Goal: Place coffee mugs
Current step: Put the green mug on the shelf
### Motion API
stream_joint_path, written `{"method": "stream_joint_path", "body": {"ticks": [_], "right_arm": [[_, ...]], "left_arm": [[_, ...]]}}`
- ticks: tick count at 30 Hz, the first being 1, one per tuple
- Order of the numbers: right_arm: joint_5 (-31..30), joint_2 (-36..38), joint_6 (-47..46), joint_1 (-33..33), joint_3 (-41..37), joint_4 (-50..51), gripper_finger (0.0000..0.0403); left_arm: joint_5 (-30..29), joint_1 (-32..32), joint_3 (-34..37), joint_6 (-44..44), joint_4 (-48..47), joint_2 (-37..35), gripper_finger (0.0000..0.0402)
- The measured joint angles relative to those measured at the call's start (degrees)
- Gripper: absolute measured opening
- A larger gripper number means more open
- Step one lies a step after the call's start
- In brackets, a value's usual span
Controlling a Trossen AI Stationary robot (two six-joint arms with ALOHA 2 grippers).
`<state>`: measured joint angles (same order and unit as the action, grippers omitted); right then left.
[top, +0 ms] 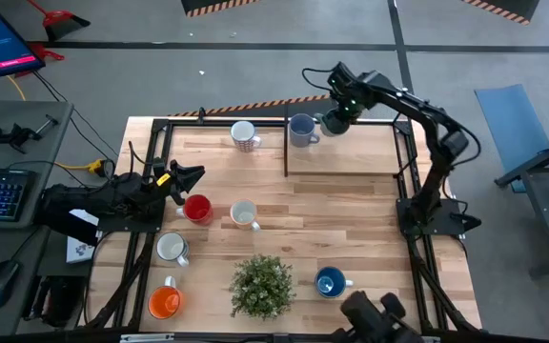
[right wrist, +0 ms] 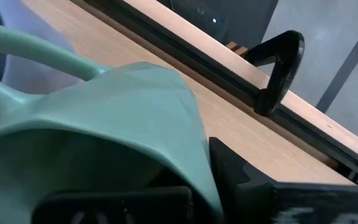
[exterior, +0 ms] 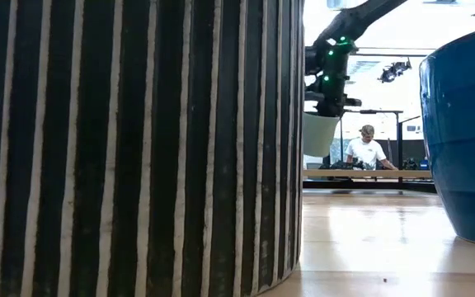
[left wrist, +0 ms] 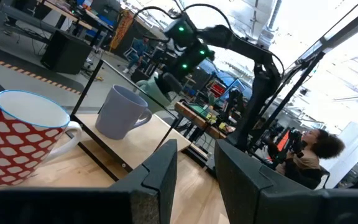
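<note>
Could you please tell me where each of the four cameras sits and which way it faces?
High: overhead, straight down on the table, both arms visible.
Low: at tabletop height, facing the room; striped pot close, right arm above.
Left wrist: on the left arm, past its fingers toward the red-patterned mug.
Right wrist: on the right arm, close on the green mug in the right hand.
High and left wrist share the lavender-blue mug.

green mug (right wrist: pixel 104 118), lavender-blue mug (top: pixel 301 130), red-patterned white mug (left wrist: pixel 18 138)
</note>
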<state>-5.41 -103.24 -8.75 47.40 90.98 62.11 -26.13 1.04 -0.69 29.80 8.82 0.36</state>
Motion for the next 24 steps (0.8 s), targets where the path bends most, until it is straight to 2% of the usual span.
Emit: {"method": "stream_joint_path", "body": {"ticks": [9, 24], "right_arm": [[1.4, -5.6, 0.2, -0.1, 2.6, 1.8, 0.0], [1.6, -6.0, -4.2, 0.0, 2.6, 1.9, 0.0]], "left_arm": [[0.0, 0.0, 0.0, 0.1, 0.0, 0.0, 0.0097], [0.0, 0.0, 0.0, 0.1, 0.0, 0.0, 0.0097]]}}
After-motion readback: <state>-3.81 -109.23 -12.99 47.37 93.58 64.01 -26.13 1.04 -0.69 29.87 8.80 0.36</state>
